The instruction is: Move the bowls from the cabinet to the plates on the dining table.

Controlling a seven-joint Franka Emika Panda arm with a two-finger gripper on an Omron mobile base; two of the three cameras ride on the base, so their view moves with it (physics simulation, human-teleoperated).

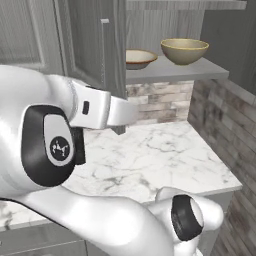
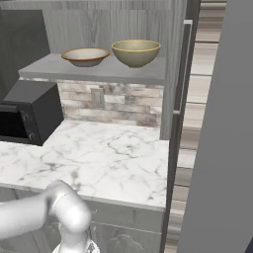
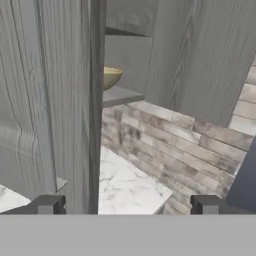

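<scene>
A: Starting at the left of the right base view, what's there?

B: A black microwave [image 2: 27, 114] sits on the marble countertop [image 2: 113, 160], against the brick backsplash [image 2: 111, 104]. Above it runs the grey shelf [image 2: 94, 69] of the cabinet [image 2: 123, 20].

A: And the bowls?

B: Two on that shelf, side by side and very close. The shallower bowl [image 2: 85, 56] is on the left, the deeper bowl [image 2: 136, 52] on the right. The open cabinet door [image 2: 180, 99] stands edge-on just right of them.

A: Does the left base view agree?

B: Yes, though there the open door is left of the bowls and hides part of the shallower one.

A: The gripper?

B: In the hand view the gripper [image 3: 127, 205] has its two fingertips [image 3: 47, 205] spread wide with nothing between them. It faces the door's edge, with a sliver of one bowl on the shelf beyond, well apart from it.
</scene>
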